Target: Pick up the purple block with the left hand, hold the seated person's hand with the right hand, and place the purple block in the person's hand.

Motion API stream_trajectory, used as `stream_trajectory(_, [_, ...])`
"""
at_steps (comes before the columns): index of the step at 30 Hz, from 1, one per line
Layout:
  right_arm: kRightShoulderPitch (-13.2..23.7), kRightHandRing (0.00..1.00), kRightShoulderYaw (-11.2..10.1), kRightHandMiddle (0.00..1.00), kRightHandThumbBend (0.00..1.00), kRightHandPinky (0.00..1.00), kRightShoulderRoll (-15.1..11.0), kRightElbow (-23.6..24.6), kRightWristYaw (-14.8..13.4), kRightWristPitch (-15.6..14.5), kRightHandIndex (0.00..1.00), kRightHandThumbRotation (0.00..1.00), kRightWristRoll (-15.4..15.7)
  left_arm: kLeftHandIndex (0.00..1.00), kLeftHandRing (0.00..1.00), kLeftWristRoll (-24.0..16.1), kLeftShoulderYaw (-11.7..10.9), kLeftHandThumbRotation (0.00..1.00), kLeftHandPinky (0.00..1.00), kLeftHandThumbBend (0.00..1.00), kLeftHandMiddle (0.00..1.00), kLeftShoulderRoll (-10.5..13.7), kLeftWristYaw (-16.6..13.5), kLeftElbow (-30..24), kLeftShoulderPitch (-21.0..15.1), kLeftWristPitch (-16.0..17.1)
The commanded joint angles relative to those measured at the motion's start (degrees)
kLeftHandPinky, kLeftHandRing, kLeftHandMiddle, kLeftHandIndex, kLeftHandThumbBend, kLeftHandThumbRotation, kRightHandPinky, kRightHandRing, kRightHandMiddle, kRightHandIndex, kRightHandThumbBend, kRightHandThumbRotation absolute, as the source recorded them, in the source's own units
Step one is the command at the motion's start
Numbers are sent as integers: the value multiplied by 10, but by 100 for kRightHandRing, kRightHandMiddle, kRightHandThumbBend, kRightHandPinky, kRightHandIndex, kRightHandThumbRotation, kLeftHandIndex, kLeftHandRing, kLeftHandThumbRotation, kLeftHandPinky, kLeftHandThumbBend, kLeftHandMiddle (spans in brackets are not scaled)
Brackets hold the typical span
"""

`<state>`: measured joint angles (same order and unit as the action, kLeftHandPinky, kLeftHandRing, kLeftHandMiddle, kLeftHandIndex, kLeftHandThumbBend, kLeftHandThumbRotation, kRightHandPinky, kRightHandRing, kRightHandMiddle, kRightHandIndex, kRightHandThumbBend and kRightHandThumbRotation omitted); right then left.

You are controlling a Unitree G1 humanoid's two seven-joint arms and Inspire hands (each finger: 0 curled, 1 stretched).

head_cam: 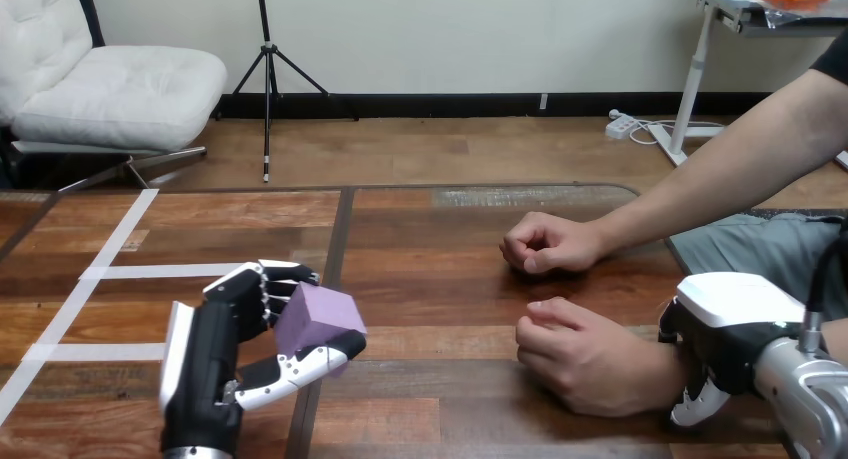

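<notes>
1 of 3 done: left hand clamps purple block over table left, right hand against person's near wrist, grip can't tell, drop into that fisted hand pending.

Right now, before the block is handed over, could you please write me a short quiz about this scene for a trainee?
1. True or false: the left hand holds the purple block in its curled fingers.
2. The person's nearer hand is: A) open, palm up; B) closed, resting on the wooden table; C) holding the block.
3. Fill in: the right hand is beside the person's ____.
Key: 1 true; 2 B; 3 wrist.
</notes>
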<state>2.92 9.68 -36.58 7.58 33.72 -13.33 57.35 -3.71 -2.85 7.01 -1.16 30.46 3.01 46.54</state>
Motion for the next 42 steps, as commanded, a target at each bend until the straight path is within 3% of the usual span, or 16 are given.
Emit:
stream_trajectory(1, [15,44,-25,51,76,35,-17,52,-17,6,51,0,-12,46,39,10,10,0,33,75,45,-11,9,-43,-22,-3])
stream_trajectory(16, [21,43,-40,50,79,34,-12,122,-7,2,50,0,-15,46,39,26,29,0,33,77,45,-32,42,-66,-23,-21])
stream_trajectory(25, [27,39,-41,47,81,30,-18,158,-5,13,49,0,-12,46,38,16,34,0,32,77,45,-43,41,-73,-25,-23])
stream_trajectory(42, [49,29,-39,39,81,21,-10,203,31,9,48,0,-6,45,38,6,36,0,31,77,45,-48,34,-77,-25,-27])
